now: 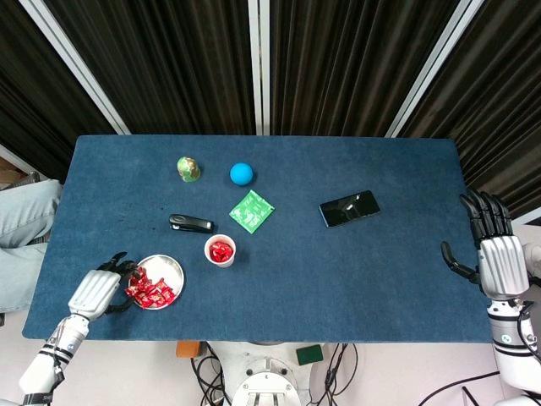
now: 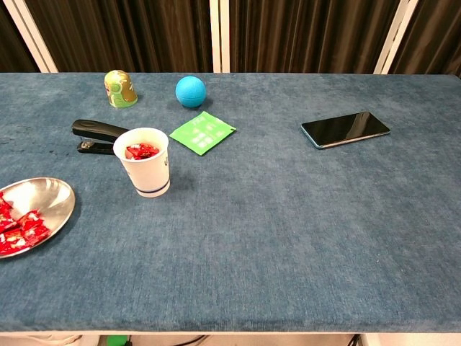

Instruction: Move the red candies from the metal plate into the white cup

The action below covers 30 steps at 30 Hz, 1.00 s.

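Note:
A metal plate [image 1: 172, 269] [image 2: 50, 198] lies near the table's front left corner with several red candies [image 1: 150, 289] [image 2: 20, 226] heaped on its left half. Just to its right stands the white cup [image 1: 220, 252] [image 2: 148, 171], upright, with red candies [image 1: 221, 249] [image 2: 142, 151] inside. My left hand [image 1: 100, 289] is at the plate's left rim with its fingers curled toward the candy heap. Whether it holds a candy is hidden. My right hand [image 1: 494, 254] hovers above the table's right edge, fingers spread and holding nothing. Neither hand shows in the chest view.
A black stapler [image 1: 190, 223] [image 2: 97, 135] lies just behind the cup. Further back are a green packet [image 1: 251, 211] [image 2: 202, 132], a blue ball [image 1: 242, 173] [image 2: 190, 91] and a green-yellow figurine [image 1: 188, 168] [image 2: 119, 88]. A black phone [image 1: 349, 208] [image 2: 345, 128] lies to the right.

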Each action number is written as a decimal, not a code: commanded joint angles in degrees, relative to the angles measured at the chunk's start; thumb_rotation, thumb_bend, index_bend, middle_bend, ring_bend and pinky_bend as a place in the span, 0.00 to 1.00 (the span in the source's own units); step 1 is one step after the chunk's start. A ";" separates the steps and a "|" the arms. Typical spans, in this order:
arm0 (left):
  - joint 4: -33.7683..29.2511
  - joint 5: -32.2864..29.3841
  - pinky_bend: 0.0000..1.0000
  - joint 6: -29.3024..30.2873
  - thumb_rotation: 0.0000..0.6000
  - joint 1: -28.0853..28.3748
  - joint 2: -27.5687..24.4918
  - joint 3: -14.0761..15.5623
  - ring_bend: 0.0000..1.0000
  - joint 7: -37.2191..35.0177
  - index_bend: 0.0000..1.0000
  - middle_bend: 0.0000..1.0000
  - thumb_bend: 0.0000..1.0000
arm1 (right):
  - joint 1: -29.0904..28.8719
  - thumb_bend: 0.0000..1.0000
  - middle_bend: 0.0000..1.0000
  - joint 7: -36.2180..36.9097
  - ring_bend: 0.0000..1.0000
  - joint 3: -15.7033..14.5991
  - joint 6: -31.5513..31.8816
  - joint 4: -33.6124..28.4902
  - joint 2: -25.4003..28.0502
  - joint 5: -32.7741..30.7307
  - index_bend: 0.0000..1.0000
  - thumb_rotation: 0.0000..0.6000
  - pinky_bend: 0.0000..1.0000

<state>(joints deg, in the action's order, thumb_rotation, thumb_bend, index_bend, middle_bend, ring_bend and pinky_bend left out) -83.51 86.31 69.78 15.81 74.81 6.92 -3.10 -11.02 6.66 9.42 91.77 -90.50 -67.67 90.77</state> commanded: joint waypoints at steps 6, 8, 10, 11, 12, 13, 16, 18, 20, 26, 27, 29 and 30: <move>0.87 -0.53 0.27 -1.83 1.00 0.45 0.70 -0.70 0.07 0.97 0.40 0.23 0.28 | -0.02 0.38 0.00 -0.08 0.00 -0.14 -0.18 0.12 -0.19 0.00 0.00 1.00 0.00; 0.94 -0.87 0.27 -2.37 1.00 0.57 0.78 -0.86 0.07 1.45 0.40 0.23 0.28 | -0.01 0.38 0.00 -0.10 0.00 -0.11 -0.13 0.10 -0.19 -0.01 0.00 1.00 0.00; 0.89 -1.14 0.27 -2.77 1.00 0.61 0.83 -1.00 0.07 1.74 0.40 0.23 0.28 | 0.02 0.38 0.00 -0.10 0.00 -0.09 -0.09 0.12 -0.15 -0.04 0.00 1.00 0.00; 0.90 -1.21 0.27 -2.84 1.00 0.58 0.85 -1.05 0.07 1.85 0.40 0.23 0.28 | 0.02 0.38 0.00 -0.09 0.00 -0.09 -0.10 0.13 -0.14 -0.05 0.00 1.00 0.00; 0.93 -1.24 0.27 -2.90 1.00 0.56 0.87 -1.08 0.07 1.95 0.40 0.23 0.28 | 0.02 0.38 0.00 -0.07 0.00 -0.08 -0.11 0.15 -0.13 -0.09 0.00 1.00 0.00; 0.97 -1.31 0.27 -2.98 1.00 0.50 0.92 -1.10 0.07 2.05 0.40 0.23 0.28 | 0.03 0.38 0.00 -0.03 0.00 -0.08 -0.13 0.21 -0.15 -0.12 0.00 1.00 0.00; 1.12 -1.55 0.27 -3.43 1.00 0.41 1.06 -1.09 0.07 2.32 0.40 0.23 0.28 | 0.00 0.38 0.00 0.06 0.00 -0.13 -0.21 0.33 -0.26 -0.13 0.00 1.00 0.00; 1.19 -1.65 0.27 -3.69 1.00 0.40 1.13 -1.10 0.07 2.44 0.41 0.23 0.28 | -0.01 0.38 0.00 0.14 0.00 -0.14 -0.25 0.43 -0.33 -0.15 0.00 1.00 0.00; 1.33 -1.73 0.27 -3.93 1.00 0.42 1.20 -1.15 0.07 2.86 0.42 0.23 0.28 | 0.01 0.38 0.00 0.20 0.00 -0.14 -0.23 0.53 -0.37 -0.18 0.00 1.00 0.00; 1.57 -1.82 0.27 -4.08 1.00 0.39 1.44 -1.38 0.07 4.66 0.43 0.23 0.28 | 0.00 0.38 0.00 0.24 0.00 -0.08 -0.18 0.55 -0.35 -0.20 0.00 1.00 0.00; 1.61 -1.86 0.27 -4.12 1.00 0.38 1.50 -1.41 0.07 4.96 0.44 0.23 0.28 | -0.01 0.38 0.00 0.23 0.00 -0.07 -0.18 0.55 -0.36 -0.20 0.00 1.00 0.00; 1.62 -1.90 0.27 -4.17 1.00 0.37 1.63 -1.49 0.07 5.30 0.47 0.23 0.28 | -0.04 0.38 0.00 0.19 0.00 -0.08 -0.21 0.52 -0.39 -0.16 0.00 1.00 0.00; 1.66 -1.90 0.27 -4.18 1.00 0.37 1.68 -1.53 0.07 5.43 0.48 0.23 0.29 | -0.05 0.38 0.00 0.17 0.00 -0.08 -0.21 0.52 -0.40 -0.15 0.00 1.00 0.00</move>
<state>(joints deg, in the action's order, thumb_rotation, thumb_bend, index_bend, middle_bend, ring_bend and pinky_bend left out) -81.87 84.43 65.62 16.19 76.46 5.41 2.31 -11.07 6.82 9.34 91.55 -89.98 -68.08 90.62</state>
